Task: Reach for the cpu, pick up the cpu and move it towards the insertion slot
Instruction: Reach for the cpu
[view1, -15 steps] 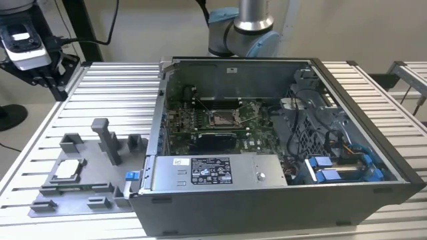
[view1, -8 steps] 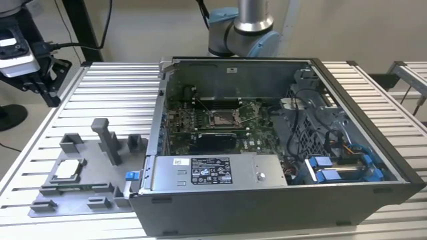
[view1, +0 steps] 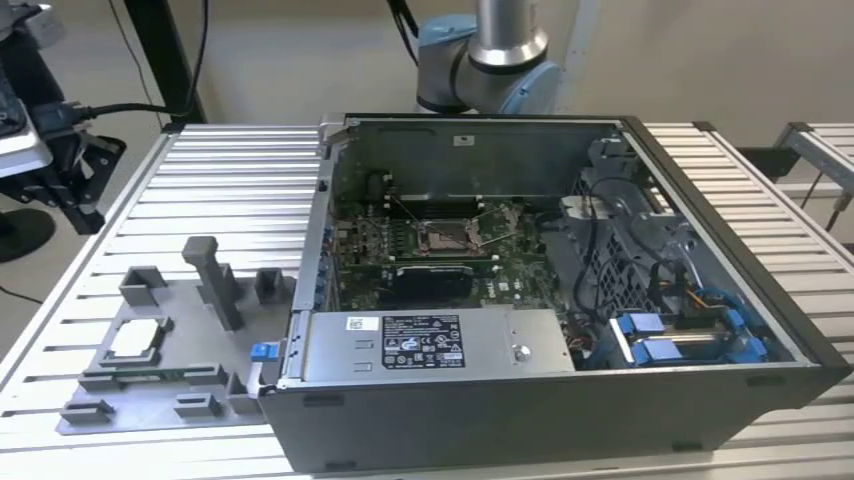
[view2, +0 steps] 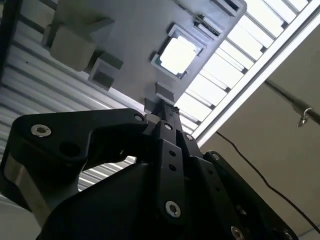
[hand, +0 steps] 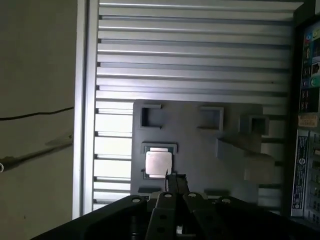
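**Cpu flat in its tray, tool empty above**

A slatted metal desk (view1: 227, 190) carries a grey fixture tray (view1: 174, 395) and an open computer case (view1: 534, 420). The cpu (view1: 136, 340) (view2: 177, 54) (hand: 158, 162) lies in the tray, well apart from the insertion slot (view1: 445, 238) inside the case. In both wrist views the tool (view2: 167, 107) (hand: 175, 178) hangs over the tray, fingertips drawn narrow and empty. The arm (view1: 487, 60) is cut off at the top.

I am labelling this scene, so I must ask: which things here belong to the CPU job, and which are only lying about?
Belong to the job: cpu, insertion slot, end effector.
Only lying about: power supply, blue drive brackets, grey upright post.
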